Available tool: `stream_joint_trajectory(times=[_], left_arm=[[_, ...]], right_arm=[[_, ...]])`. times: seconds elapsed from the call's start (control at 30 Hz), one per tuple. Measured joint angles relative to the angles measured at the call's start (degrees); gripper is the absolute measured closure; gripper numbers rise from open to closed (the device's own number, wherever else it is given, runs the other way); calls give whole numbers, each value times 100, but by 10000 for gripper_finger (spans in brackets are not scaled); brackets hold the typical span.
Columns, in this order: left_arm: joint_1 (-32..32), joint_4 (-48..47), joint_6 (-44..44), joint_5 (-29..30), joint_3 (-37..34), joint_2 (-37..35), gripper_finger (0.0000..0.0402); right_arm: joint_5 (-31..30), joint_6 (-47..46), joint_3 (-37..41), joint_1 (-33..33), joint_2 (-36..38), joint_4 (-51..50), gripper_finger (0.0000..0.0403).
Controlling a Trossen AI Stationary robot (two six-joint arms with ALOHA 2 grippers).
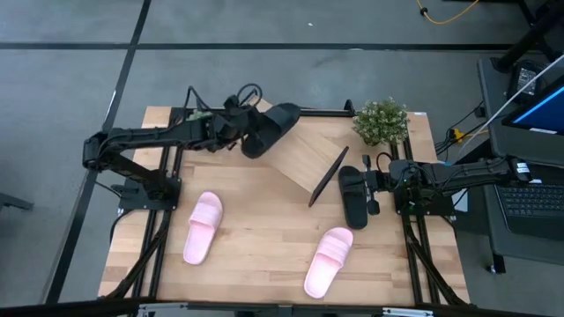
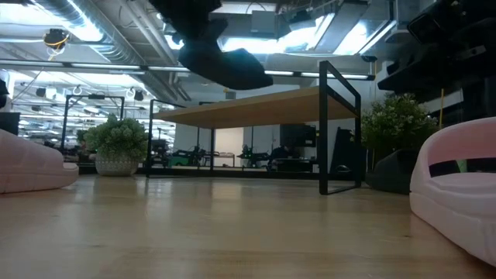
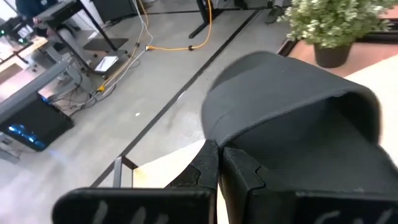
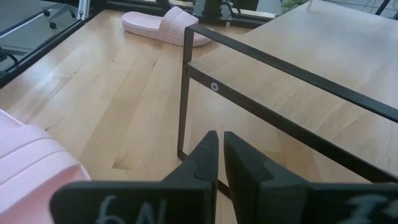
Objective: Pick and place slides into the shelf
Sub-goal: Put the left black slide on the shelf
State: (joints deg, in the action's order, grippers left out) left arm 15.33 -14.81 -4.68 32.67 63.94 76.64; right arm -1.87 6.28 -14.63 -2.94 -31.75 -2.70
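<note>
1. Fingers of the left gripper [image 1: 240, 132] pinch one black slide [image 1: 271, 128], lifted above the shelf [image 1: 304, 157]'s far-left edge.
2. Left arm reaches out across the table's far side.
3. Right gripper [image 4: 217, 155] rests shut and empty beside the second black slide [image 1: 354, 195].
4. Pink slides [image 1: 204, 227] lie nearer the front.

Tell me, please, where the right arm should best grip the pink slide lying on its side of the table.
Take the pink slide by its broad strap, coming straight down from above. It lies sole-down on the table, so the arched strap is the raised part, and one finger could probably slip under it.
</note>
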Motion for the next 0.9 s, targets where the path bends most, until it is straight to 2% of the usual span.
stream_joint_trajectory(times=[0.2, 0.4, 0.53, 0.9], left_arm=[[388, 84, -32, -378, -2, 0, 401], [663, 62, -45, -399, -2, 0, 401], [802, 68, -102, -651, -2, 0, 401], [917, 14, -154, -665, -2, 0, 401]], right_arm=[[0, 2, 0, 0, 0, 4, 373], [0, 2, 0, 0, 0, 8, 373], [0, 2, 0, 0, 0, 6, 373], [0, -16, 0, 0, -2, 6, 373]])
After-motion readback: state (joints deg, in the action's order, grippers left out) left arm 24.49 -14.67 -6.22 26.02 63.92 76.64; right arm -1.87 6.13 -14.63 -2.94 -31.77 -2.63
